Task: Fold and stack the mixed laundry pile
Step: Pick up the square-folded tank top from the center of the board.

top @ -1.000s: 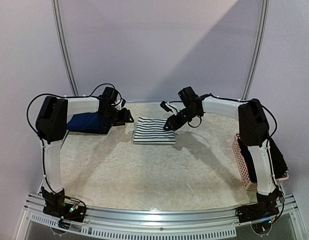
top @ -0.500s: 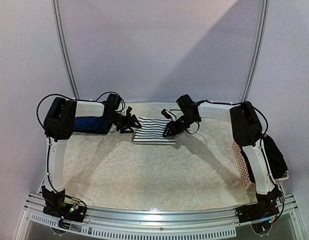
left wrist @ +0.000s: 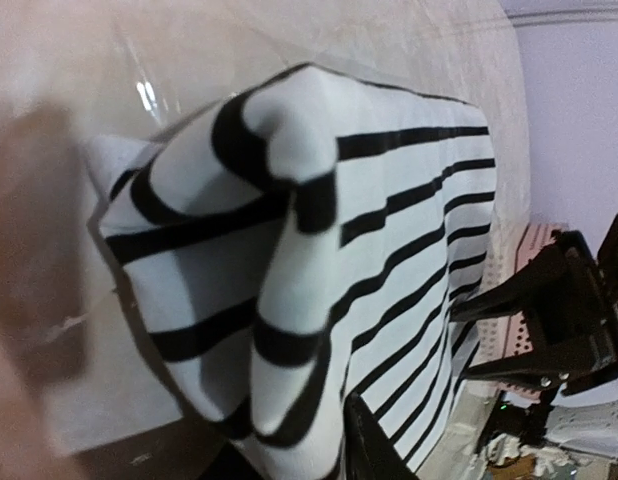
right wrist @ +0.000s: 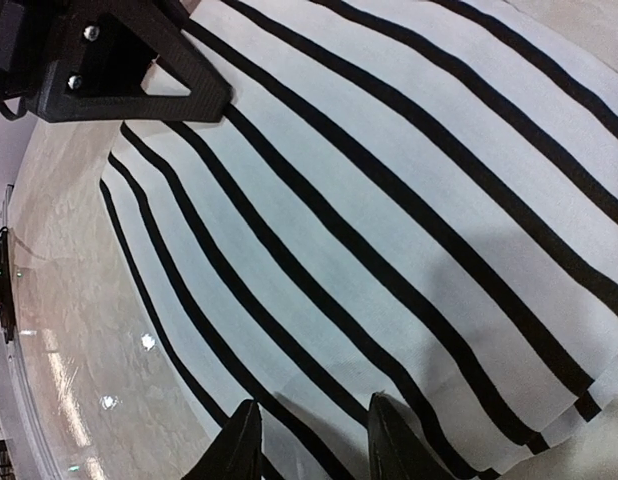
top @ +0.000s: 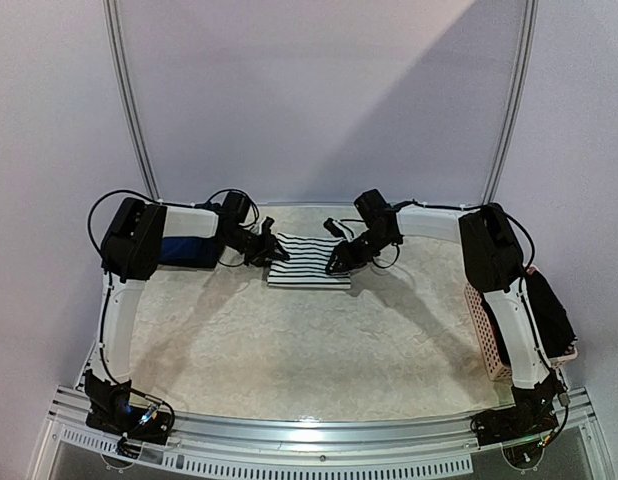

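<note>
The folded black-and-white striped tank top (top: pixel 309 262) lies flat at the far middle of the table. My left gripper (top: pixel 272 250) is at its left edge, and in the left wrist view a bunched fold of the striped cloth (left wrist: pixel 289 250) rises between the two dark fingers. My right gripper (top: pixel 341 258) rests at the top's right edge. Its two fingertips (right wrist: pixel 239 440) stand apart on the flat striped cloth (right wrist: pixel 389 200), with nothing pinched between them. A navy piece (top: pixel 184 250) lies at the far left, partly under my left arm.
A pink slotted basket (top: pixel 486 325) stands at the right edge of the table with a black garment (top: pixel 551 310) draped in it, beside my right arm. The pale mottled tabletop (top: pixel 289 340) stretches in front of the striped top.
My left gripper has travelled right from over the navy piece to the striped top's left edge and narrowed onto the cloth. My right gripper dropped slightly onto the right edge, then held still.
</note>
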### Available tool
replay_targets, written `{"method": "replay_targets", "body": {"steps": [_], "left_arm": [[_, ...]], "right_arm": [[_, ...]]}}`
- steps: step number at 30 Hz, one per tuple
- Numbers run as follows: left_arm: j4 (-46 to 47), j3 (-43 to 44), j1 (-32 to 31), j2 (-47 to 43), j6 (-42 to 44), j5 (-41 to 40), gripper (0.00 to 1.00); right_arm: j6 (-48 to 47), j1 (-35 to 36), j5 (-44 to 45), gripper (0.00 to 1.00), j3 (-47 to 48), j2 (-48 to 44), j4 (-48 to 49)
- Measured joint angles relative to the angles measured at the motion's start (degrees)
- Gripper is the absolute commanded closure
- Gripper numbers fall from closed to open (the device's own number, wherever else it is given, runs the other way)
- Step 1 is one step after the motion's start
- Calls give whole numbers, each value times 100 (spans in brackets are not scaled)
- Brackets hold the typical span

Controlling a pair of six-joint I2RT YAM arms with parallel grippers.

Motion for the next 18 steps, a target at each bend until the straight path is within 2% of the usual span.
{"method": "replay_targets", "body": {"steps": [3, 4, 9, 13, 18], "left_arm": [[-20, 107, -90, 120, -48, -9, 98], [-57, 127, -118, 133, -24, -81, 100], [-343, 284, -179, 129, 146, -496, 100], [-999, 629, -214, 118, 553, -1005, 100], [-2216, 1261, -216, 61, 1257, -2006, 100]], "right_arm": [[-13, -2, 0, 64, 0, 0, -9], [-52, -4, 2, 64, -4, -2, -17], [-496, -33, 195, 62, -756, -566, -24], [-988, -188, 295, 60, -2000, -1917, -227], [-1646, -468, 385, 58, -3045, -3856, -378]]}}
